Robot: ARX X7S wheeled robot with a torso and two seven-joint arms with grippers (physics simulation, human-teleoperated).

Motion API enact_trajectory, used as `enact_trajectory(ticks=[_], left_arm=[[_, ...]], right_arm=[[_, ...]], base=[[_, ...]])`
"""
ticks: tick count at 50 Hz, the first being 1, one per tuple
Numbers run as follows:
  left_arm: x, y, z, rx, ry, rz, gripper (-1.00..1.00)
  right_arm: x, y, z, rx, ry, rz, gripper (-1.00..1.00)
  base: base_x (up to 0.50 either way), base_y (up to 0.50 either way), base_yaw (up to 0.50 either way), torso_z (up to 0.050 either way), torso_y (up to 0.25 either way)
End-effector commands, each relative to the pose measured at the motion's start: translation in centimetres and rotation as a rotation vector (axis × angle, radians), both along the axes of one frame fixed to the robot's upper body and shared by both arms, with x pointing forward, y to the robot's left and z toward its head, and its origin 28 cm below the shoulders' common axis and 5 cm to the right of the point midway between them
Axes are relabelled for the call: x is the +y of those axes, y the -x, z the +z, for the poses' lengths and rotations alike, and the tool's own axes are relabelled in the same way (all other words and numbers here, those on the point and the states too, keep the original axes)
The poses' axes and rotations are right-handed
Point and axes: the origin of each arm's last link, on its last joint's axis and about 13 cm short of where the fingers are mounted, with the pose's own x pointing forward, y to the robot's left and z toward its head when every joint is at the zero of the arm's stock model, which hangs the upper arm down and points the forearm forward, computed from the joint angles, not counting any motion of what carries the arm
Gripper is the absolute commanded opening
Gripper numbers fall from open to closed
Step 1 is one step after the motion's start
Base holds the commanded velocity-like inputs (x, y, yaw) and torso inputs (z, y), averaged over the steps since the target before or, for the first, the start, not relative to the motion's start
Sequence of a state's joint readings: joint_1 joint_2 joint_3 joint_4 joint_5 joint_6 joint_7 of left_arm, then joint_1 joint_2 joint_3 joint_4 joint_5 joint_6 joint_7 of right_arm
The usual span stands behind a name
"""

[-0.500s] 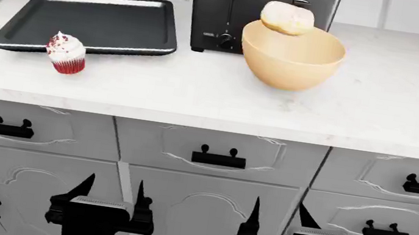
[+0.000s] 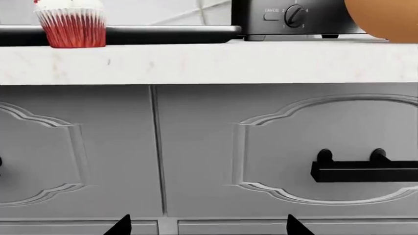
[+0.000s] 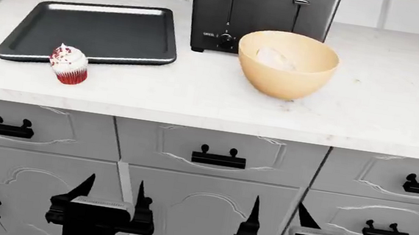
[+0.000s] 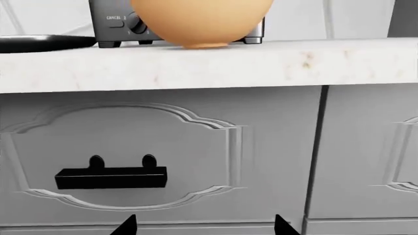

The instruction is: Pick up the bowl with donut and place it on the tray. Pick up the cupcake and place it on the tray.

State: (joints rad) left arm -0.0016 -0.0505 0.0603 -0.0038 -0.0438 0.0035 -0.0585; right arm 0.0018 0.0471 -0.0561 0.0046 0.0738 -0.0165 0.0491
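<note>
Bowl (image 3: 287,65) sits on the white countertop (image 3: 391,112) just in front of the black toaster (image 3: 264,5), with the glazed donut (image 3: 276,58) lying inside it. The cupcake (image 3: 69,64) stands just beside the near rim of the dark tray (image 3: 90,31). Low before the cabinet drawers (image 3: 219,153), the left gripper (image 3: 109,197) and right gripper (image 3: 275,218) hang with jaws spread and empty.

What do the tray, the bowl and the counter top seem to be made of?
The tray looks like dark grey metal: its raised rim shows bright shiny streaks. The bowl has a smooth, matte tan surface without pattern, so it may be plastic or glazed ceramic; the look leaves this open. The counter top seems to be pale stone such as marble, with faint brownish veins and specks.
</note>
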Motion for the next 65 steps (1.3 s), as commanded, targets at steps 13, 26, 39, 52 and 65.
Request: enact_trajectory(ticks=[13, 26, 39, 52, 65], left_arm=[[0.0, 0.0, -0.1, 0.001, -0.008, -0.003, 1.00], [-0.2, 0.5, 6.0, -0.100, -0.006, -0.025, 1.00], [0.0, 1.0, 22.2, -0.275, 0.033, -0.066, 1.00], [1.4, -2.2, 31.4, -0.365, -0.187, 0.175, 1.00], [4.0, -4.0, 32.5, -0.330, -0.340, 0.422, 1.00]], right_arm=[[0.0, 0.0, 0.0, 0.006, 0.000, 0.008, 1.00], [-0.7, 1.4, 7.5, -0.125, -0.015, -0.062, 1.00], [-3.1, 3.3, 25.3, -0.329, 0.120, -0.379, 1.00], [-2.7, 4.0, 31.0, -0.169, 0.234, -0.255, 1.00], [-3.2, 2.4, 30.8, -0.093, 0.212, -0.306, 1.00]], base=[[0.00, 0.07, 0.00, 0.000, 0.000], [0.00, 0.02, 0.00, 0.000, 0.000], [0.00, 0.00, 0.00, 0.000, 0.000], [0.00, 0.00, 0.00, 0.000, 0.000], [0.00, 0.00, 0.00, 0.000, 0.000]])
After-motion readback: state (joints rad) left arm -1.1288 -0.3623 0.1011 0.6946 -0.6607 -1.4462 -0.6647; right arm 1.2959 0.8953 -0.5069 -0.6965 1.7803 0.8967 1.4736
